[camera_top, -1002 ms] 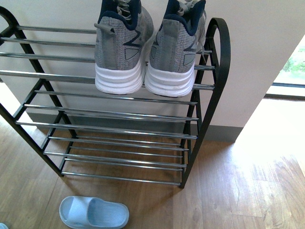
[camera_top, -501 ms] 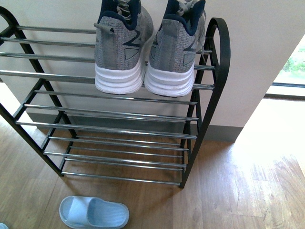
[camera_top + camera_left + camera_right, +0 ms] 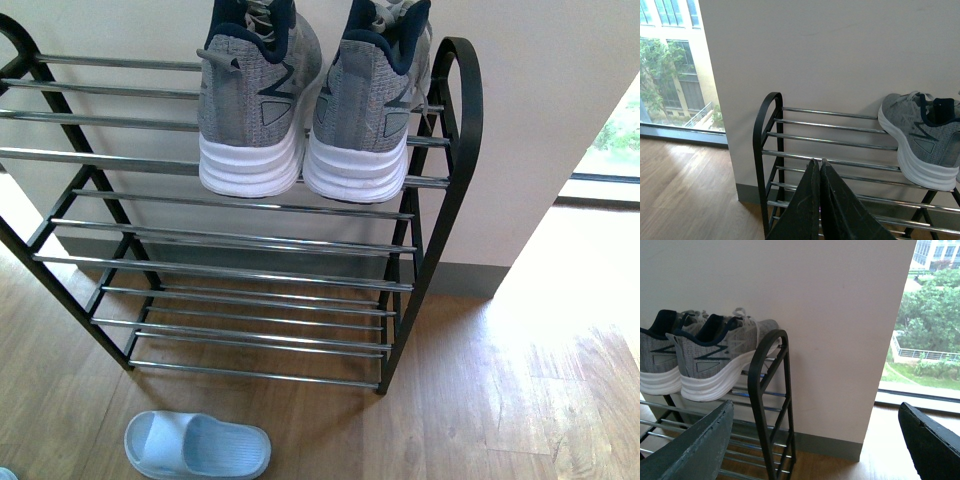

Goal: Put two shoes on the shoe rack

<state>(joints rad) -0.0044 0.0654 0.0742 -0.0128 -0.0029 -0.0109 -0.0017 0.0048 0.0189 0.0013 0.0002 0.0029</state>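
Two grey knit sneakers stand side by side on the top shelf of the shoe rack (image 3: pixel 455 120), heels toward me: the left shoe (image 3: pixel 255 100) and the right shoe (image 3: pixel 368 105). Neither arm shows in the front view. In the left wrist view my left gripper (image 3: pixel 819 162) is shut and empty, in front of the rack (image 3: pixel 765 130), with one shoe (image 3: pixel 920 135) on the shelf off to the side. In the right wrist view my right gripper (image 3: pixel 815 415) is open and empty; both shoes (image 3: pixel 715 360) sit on the rack (image 3: pixel 760 390) beyond it.
A light blue slipper (image 3: pixel 197 446) lies on the wood floor in front of the rack. The rack stands against a pale wall (image 3: pixel 540 100). A floor-level window (image 3: pixel 615 140) is to the right.
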